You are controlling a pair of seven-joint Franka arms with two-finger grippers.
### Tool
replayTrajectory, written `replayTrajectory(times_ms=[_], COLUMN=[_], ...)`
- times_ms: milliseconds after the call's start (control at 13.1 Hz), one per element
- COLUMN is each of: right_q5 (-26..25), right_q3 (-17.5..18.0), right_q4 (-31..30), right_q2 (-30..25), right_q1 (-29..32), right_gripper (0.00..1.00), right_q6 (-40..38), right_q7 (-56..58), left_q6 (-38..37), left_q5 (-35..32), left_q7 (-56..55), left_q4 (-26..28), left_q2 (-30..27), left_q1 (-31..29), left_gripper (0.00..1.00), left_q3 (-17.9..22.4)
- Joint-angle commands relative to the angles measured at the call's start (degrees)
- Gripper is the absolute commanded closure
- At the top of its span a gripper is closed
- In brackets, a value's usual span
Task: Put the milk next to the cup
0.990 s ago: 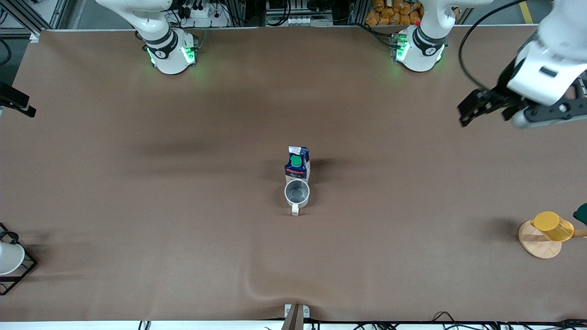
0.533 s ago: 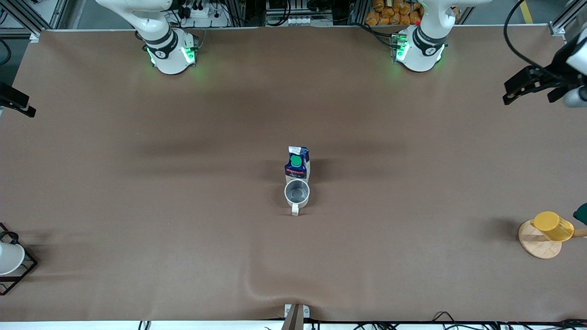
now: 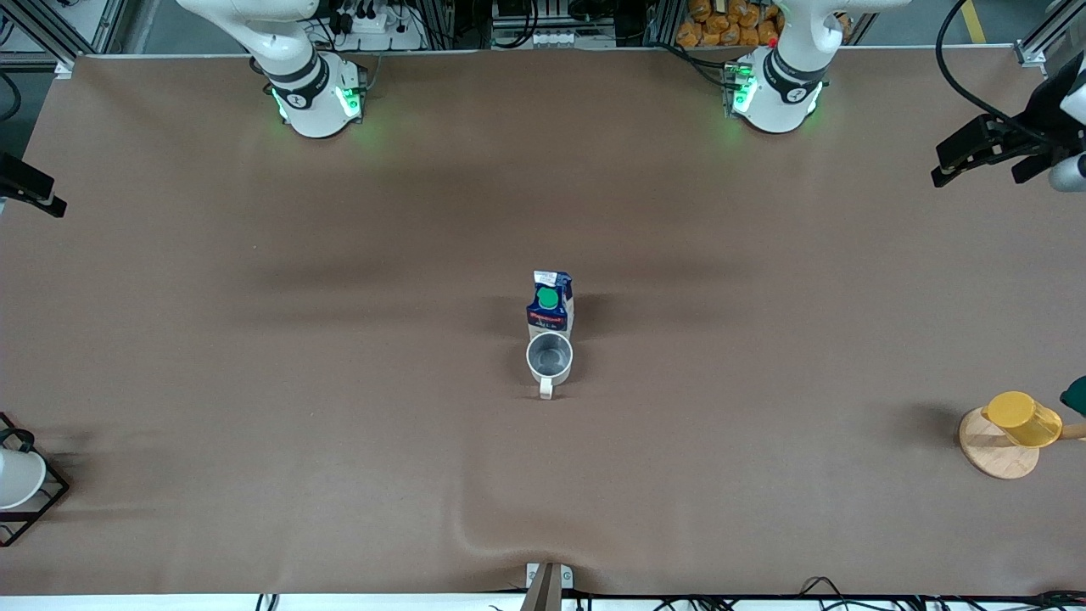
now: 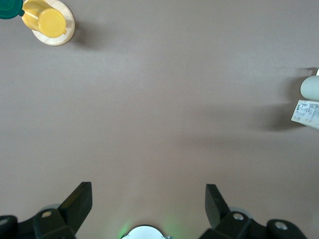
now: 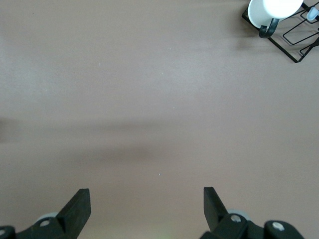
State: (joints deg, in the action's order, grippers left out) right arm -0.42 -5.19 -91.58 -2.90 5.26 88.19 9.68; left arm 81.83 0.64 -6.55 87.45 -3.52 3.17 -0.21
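The milk (image 3: 550, 304), a dark blue carton with a green cap, stands upright mid-table. The cream-white cup (image 3: 550, 356) stands right beside it, nearer the front camera, with its handle toward that camera. My left gripper (image 3: 976, 170) hangs open and empty in the air over the left arm's end of the table, well away from both. In the left wrist view its gripper (image 4: 148, 199) has bare table between the jaws, and the milk (image 4: 305, 112) and cup (image 4: 310, 87) show at the edge. My right gripper (image 5: 147, 199) is open and empty above bare table.
A yellow cup (image 3: 1022, 417) hangs on a round-based wooden mug stand at the left arm's end, with a green object (image 3: 1076, 395) beside it. A white cup (image 3: 15, 477) in a black wire frame (image 3: 47, 501) stands at the right arm's end.
My left gripper has pulled back, open, toward the left arm's end of the table and now barely moves. The milk, the cup and the right arm have not moved.
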Motion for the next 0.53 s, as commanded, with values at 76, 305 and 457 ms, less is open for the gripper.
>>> replayTrajectory(times_ms=[76,305,457], right_q5=[-0.98,-0.98,-0.98], right_q3=[-0.08,-0.08,-0.08], right_q4=[-0.09,-0.09,-0.09], right_q2=[-0.26,0.00,0.00], right_q1=[-0.43,-0.43,-0.43], right_gripper=[0.00,0.00,0.00], right_q6=[0.14,0.05,0.05], right_q7=[-0.19,-0.19,-0.19], left_q6=[-0.35,-0.35,-0.26], left_q5=[0.24,0.23,0.23], left_q7=[1.19,3.38,3.39], left_q4=[0.18,0.18,0.18], left_q2=[0.00,-0.08,-0.08], left_q1=[-0.45,-0.45,-0.54], left_gripper=[0.00,0.00,0.00], left_q3=[-1.28,-1.29,-1.29])
